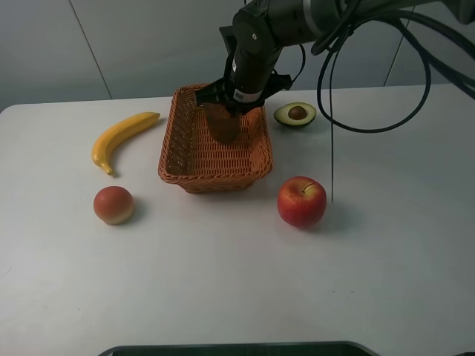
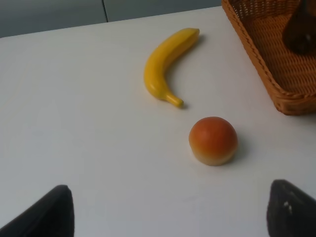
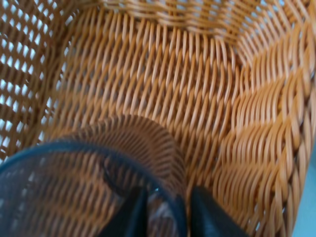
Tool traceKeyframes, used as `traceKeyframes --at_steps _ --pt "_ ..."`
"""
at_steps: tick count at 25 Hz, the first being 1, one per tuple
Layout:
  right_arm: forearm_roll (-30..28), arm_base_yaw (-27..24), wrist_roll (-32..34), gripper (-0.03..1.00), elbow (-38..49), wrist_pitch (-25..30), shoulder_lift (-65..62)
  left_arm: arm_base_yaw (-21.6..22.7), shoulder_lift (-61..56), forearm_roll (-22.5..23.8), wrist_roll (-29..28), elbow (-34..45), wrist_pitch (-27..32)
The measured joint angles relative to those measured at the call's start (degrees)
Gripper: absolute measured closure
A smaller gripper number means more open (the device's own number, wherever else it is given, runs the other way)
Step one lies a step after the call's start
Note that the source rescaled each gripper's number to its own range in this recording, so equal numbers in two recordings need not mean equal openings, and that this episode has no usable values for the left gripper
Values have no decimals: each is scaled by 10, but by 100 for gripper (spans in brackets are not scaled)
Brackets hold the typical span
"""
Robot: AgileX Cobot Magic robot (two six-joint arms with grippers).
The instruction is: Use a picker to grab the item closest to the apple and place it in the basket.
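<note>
The red apple (image 1: 302, 201) lies on the white table in front of the wicker basket (image 1: 174, 152), to its right. My right gripper (image 1: 237, 100) reaches down into the basket, shut on the rim of a brown translucent cup (image 1: 223, 122). In the right wrist view its two fingers (image 3: 133, 215) pinch the cup's dark rim (image 3: 74, 148) over the woven floor (image 3: 197, 98). The cup (image 2: 298, 34) also shows inside the basket (image 2: 266, 74) in the left wrist view. I cannot tell whether it rests on the floor. My left gripper (image 2: 168, 212) is open above bare table.
A halved avocado (image 1: 295, 114) lies right of the basket at the back. A banana (image 1: 122, 139) (image 2: 165, 66) and a round peach-coloured fruit (image 1: 113, 205) (image 2: 213, 139) lie to its left. A black cable (image 1: 331, 148) hangs down near the apple.
</note>
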Motion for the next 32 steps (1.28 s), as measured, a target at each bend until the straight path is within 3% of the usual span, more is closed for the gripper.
traceKeyframes --at_steps 3,7,14,21,25,32 --pt "0 0 0 50 0 -3 -20 0 0 0 0 0 0" --pt "0 0 0 32 0 -3 -48 0 0 0 0 0 0" --pt "1 0 0 28 0 26 -100 0 0 0 0 0 0" --pt "-14 -6 -17 4 0 106 -155 0 0 0 0 0 0" --pt "-14 -36 -27 0 5 165 -189 0 0 0 0 0 0" --pt "-11 -122 -36 0 166 185 -339 0 0 0 0 0 0"
